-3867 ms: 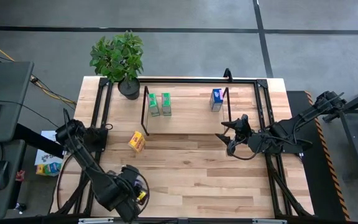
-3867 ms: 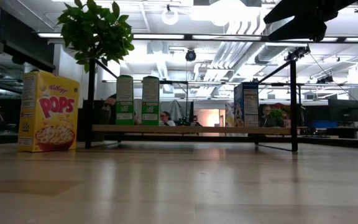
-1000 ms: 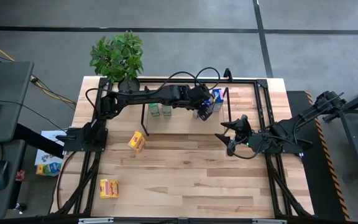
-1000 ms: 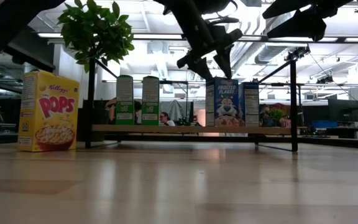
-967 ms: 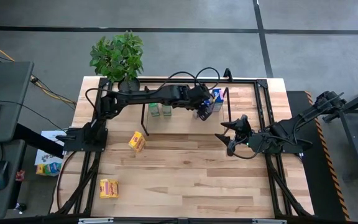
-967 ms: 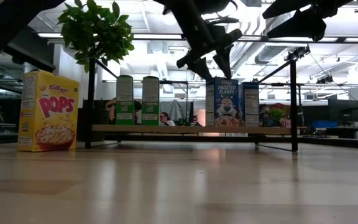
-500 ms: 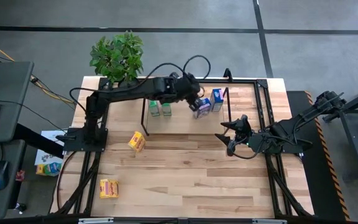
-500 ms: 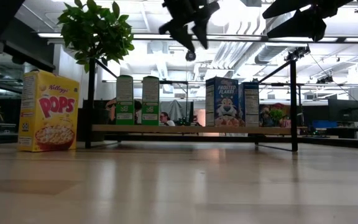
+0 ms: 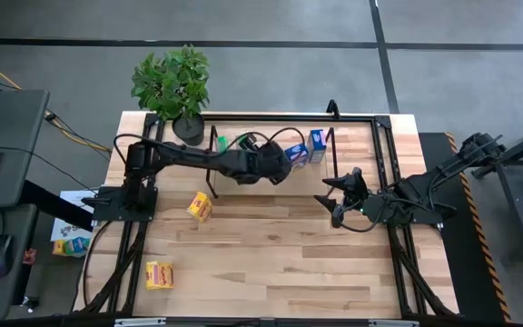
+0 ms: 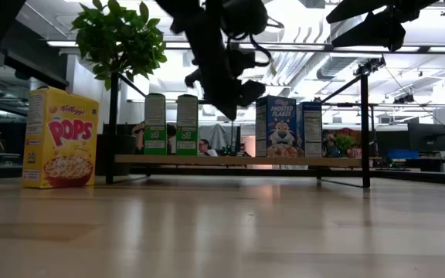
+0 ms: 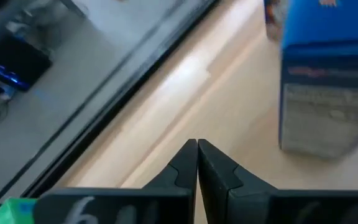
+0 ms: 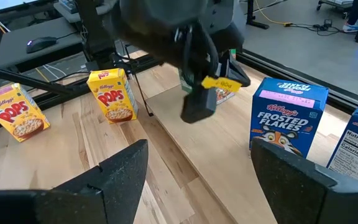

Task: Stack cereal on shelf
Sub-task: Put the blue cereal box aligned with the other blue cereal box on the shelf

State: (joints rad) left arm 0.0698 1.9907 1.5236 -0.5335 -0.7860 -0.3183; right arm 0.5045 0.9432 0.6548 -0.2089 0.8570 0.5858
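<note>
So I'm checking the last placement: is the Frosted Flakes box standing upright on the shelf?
Upright. The Frosted Flakes box stands on the shelf board beside the other blue box, with the left gripper shut and clear of it.

Bright ceiling lights [image 10: 284, 11] glaring in low view; left wrist view motion-blurred.

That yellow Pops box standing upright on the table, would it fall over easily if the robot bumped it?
Probably yes. The yellow Pops box stands on its narrow base and is taller than it is wide, so a nudge near the top would likely tip it. It looks like thin cardboard, so likely light and slightly crushable. Its flat sides should suit a two-finger grip; it will not roll.
</note>
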